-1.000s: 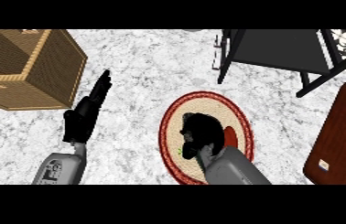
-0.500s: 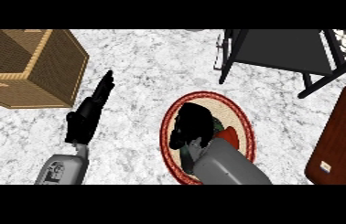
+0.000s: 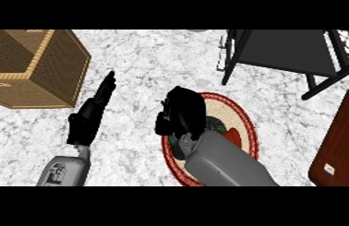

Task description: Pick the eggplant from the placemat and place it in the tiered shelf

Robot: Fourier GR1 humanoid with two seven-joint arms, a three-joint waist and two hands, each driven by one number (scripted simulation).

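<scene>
Marble counter (image 3: 150, 68), right hand (image 3: 181, 112) curled over placemat (image 3: 244, 119)

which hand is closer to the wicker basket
Left. The left hand lies open just right of the wicker basket; the right hand is farther right, over the placemat.

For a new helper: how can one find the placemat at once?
Start from the dark shelf at the counter's far right. In front of it, the right hand hangs over the placemat. It is the only flat, round thing, with a red rim.
</scene>
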